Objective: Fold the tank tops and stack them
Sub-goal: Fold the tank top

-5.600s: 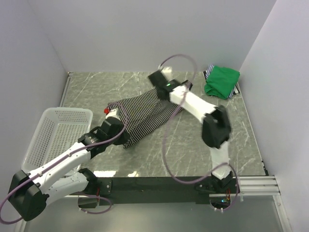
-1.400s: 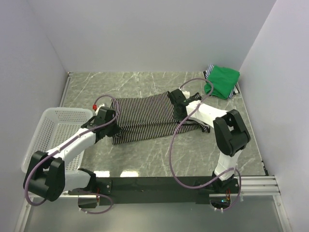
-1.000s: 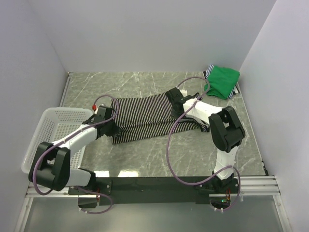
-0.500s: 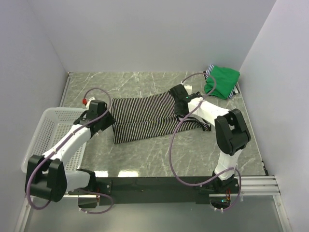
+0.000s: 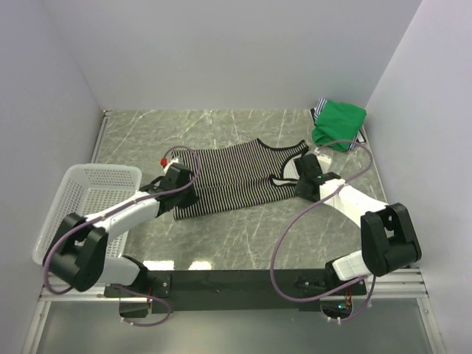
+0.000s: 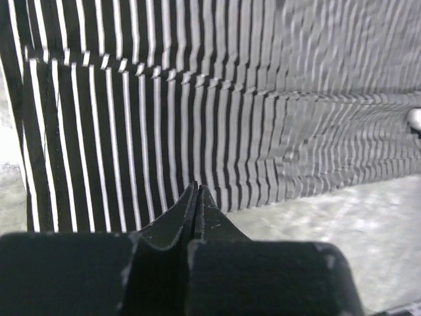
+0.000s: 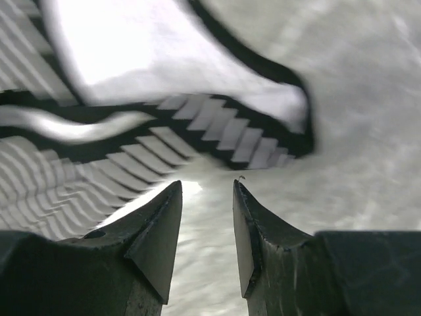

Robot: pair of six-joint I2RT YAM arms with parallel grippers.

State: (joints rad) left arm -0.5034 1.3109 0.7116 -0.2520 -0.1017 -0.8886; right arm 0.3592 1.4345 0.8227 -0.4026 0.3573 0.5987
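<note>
The striped tank top (image 5: 228, 175) lies spread flat on the marble table, straps toward the right. My left gripper (image 5: 188, 194) is shut and empty, tips low over the top's near-left hem; the stripes (image 6: 217, 118) fill the left wrist view ahead of the gripper (image 6: 197, 188). My right gripper (image 5: 298, 179) is open and empty, just right of the near strap; the dark-edged strap loop (image 7: 243, 146) lies right ahead of the gripper (image 7: 205, 185). The green tank top (image 5: 339, 124) sits folded at the back right corner.
A white mesh basket (image 5: 81, 206) stands at the left edge, beside the left arm. A bit of striped cloth (image 5: 319, 110) shows under the green top. Walls close in the table (image 5: 243, 236) on three sides.
The right arm swung out to the right and its gripper came off the top's far edge to the strap end. The left gripper moved lower over the near hem. The top now lies flatter.
</note>
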